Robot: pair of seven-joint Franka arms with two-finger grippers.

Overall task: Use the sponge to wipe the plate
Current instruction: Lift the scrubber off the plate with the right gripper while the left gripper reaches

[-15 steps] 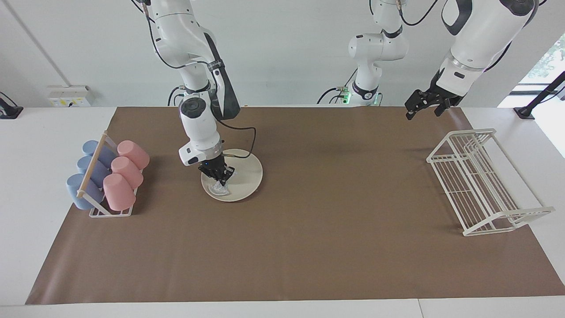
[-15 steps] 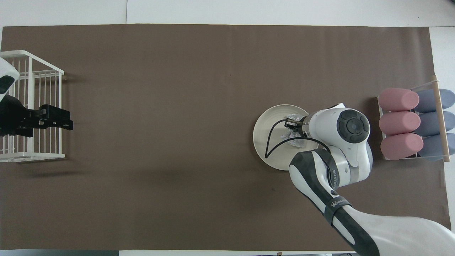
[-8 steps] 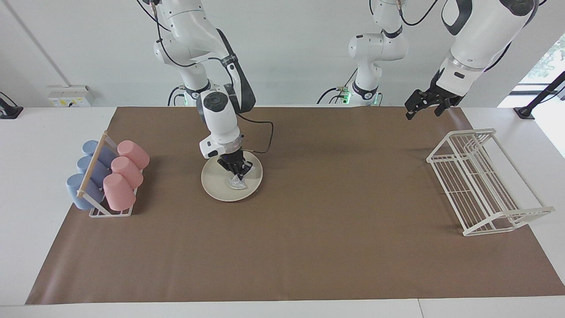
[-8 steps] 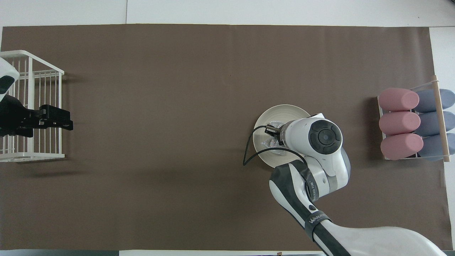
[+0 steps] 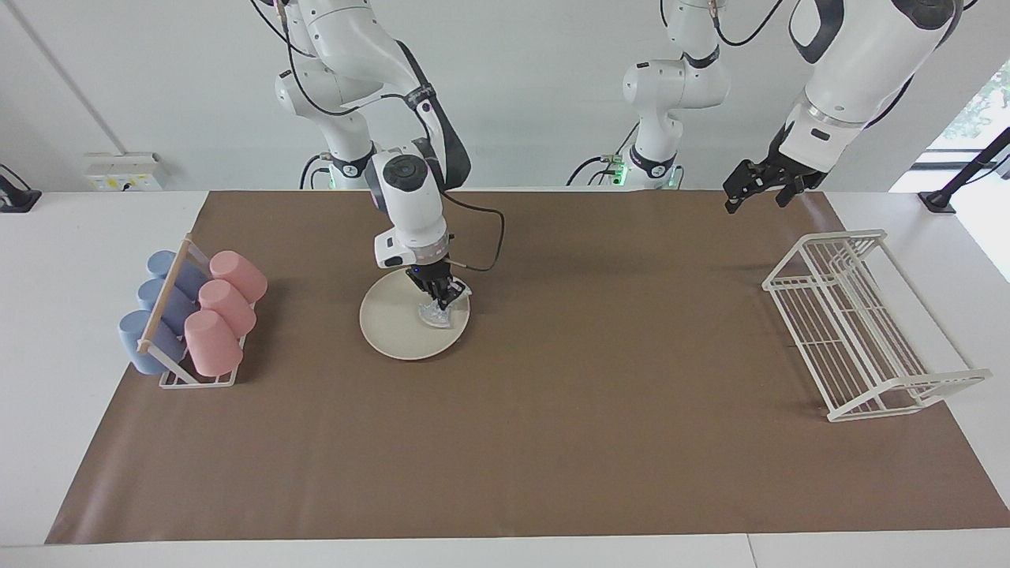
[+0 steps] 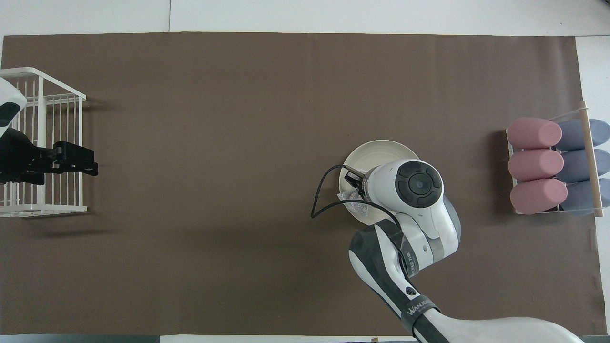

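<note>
The cream-white plate [image 5: 394, 323] [image 6: 379, 151] lies on the brown mat, beside the cup rack. My right gripper [image 5: 436, 303] [image 6: 355, 183] points down over the plate's rim on the side toward the left arm's end and is shut on the silvery sponge [image 5: 435, 316] [image 6: 350, 202]. The sponge presses on the plate at that rim. In the overhead view the right wrist covers much of the plate. My left gripper [image 5: 755, 197] [image 6: 88, 164] waits in the air, open and holding nothing, over the mat by the white wire rack.
A cup rack [image 5: 170, 371] [image 6: 591, 157] with pink and blue cups lying in it stands at the right arm's end of the table. A white wire rack [image 5: 856, 323] [image 6: 43, 143] stands at the left arm's end. A black cable loops off the right wrist.
My right gripper has dragged the sponge across the plate, from the rim by the cup rack to the rim toward the left arm's end and nearer to the robots. The left arm has stayed still.
</note>
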